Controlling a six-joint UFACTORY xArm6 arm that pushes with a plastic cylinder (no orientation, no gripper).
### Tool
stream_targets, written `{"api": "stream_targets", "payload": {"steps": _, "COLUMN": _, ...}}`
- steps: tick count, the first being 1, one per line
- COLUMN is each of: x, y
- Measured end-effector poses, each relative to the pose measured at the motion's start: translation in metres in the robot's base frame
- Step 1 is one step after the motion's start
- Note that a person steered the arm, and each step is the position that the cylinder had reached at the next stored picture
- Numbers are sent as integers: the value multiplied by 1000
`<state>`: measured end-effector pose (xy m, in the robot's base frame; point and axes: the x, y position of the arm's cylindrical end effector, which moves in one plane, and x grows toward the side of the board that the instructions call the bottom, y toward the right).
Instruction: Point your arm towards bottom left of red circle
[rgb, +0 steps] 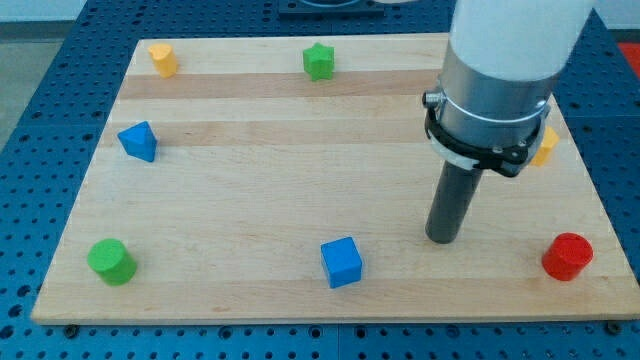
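Blue cube block (342, 262) sits nearest; no gripper fitted, so state n/a; my tip (441, 240) rests at 9 o'clock of red cylinder block (568, 256), approach underway, next slide toward its 7 o'clock on wooden counter (260, 200).

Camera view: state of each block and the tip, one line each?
red circle: upright, near the board's bottom right, untouched
my tip: on the board, to the view's left of the red circle, apart from it
blue cube: flat, bottom centre
green cylinder: upright, bottom left
blue triangle: left side
yellow block: top left
green star: top centre
orange block: right side, partly hidden by the arm
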<state>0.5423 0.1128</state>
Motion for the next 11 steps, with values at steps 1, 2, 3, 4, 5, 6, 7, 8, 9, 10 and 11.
{"api": "stream_targets", "payload": {"steps": 1, "x": 21, "y": 1}}
{"api": "stream_targets", "payload": {"steps": 2, "x": 22, "y": 1}}
{"api": "stream_targets", "payload": {"steps": 3, "x": 23, "y": 10}}
{"api": "stream_targets", "payload": {"steps": 4, "x": 23, "y": 22}}
{"api": "stream_targets", "payload": {"steps": 5, "x": 36, "y": 31}}
{"api": "stream_targets", "payload": {"steps": 6, "x": 58, "y": 31}}
{"api": "stream_targets", "payload": {"steps": 7, "x": 77, "y": 31}}
{"api": "stream_targets", "payload": {"steps": 8, "x": 76, "y": 32}}
{"api": "stream_targets", "payload": {"steps": 9, "x": 76, "y": 40}}
{"api": "stream_targets", "payload": {"steps": 10, "x": 76, "y": 46}}
{"api": "stream_targets", "payload": {"steps": 11, "x": 76, "y": 44}}
